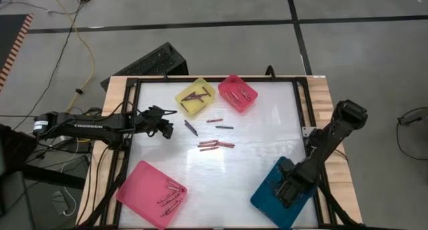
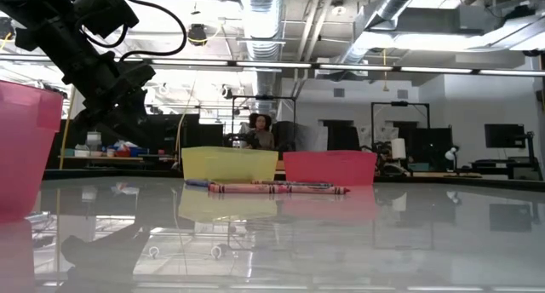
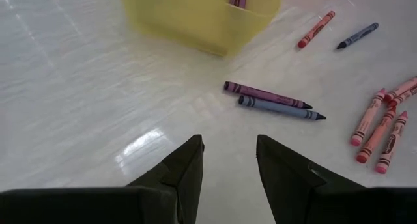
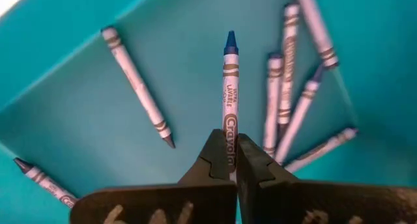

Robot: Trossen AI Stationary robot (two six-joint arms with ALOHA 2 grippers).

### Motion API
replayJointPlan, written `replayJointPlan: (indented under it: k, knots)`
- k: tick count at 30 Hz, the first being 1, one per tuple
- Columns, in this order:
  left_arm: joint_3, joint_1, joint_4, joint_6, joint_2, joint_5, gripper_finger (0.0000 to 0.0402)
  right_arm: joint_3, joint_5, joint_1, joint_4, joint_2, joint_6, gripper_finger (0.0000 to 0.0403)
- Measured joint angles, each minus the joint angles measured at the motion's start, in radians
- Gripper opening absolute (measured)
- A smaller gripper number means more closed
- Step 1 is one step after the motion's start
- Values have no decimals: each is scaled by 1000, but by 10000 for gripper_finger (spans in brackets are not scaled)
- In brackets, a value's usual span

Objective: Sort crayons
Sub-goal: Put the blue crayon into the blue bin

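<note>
My right gripper (image 1: 289,190) hangs inside the teal tray (image 1: 267,200) at the near right, shut on a blue crayon (image 4: 230,87). Several grey-blue crayons (image 4: 287,94) lie on that tray's floor. My left gripper (image 3: 228,142) stands open above the table's left part, with nothing between its fingers. A purple crayon (image 3: 267,94) and a grey-blue crayon (image 3: 280,108) lie just ahead of it. More loose crayons (image 1: 215,144) lie flat mid-table. The yellow tray (image 1: 196,96), small pink tray (image 1: 237,93) and large pink tray (image 1: 152,193) each hold crayons. My right gripper pinches the blue crayon near its blunt end (image 4: 230,136) between its two fingers, which come from above and point down. The crayon runs on past the fingertips, its blue point (image 4: 230,40) leading, over the teal tray's floor. Whether the point touches the floor cannot be told.
A black frame (image 1: 134,83) runs around the white table top. The yellow and small pink trays stand at the far edge, the large pink tray at the near left. A dark keyboard-like object (image 1: 150,61) lies beyond the far left corner. A person (image 2: 260,131) sits in the room behind.
</note>
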Motion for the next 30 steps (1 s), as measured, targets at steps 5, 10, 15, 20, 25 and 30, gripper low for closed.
replayJointPlan:
  k: [5, 10, 15, 20, 25, 30]
  knots:
    - [0, 0, 0, 0, 0, 0, 133, 0, 0, 4, 42, 42, -6, 7]
    - [0, 0, 0, 0, 0, -3, 133, 0, 0, 5, 42, 51, -4, 31]
    - [0, 0, 0, 0, 0, -19, 133, 0, 0, 5, 38, 50, -6, 71]
    - [0, 0, 0, 0, 0, -20, 133, 0, 0, 5, 41, 50, -7, 83]
    - [0, 0, 0, 23, 0, -19, 133, 21, 22, -28, 65, 31, -88, 85]
    - [0, 0, 0, 29, 0, -19, 133, 73, 59, -117, 64, -39, -290, 85]
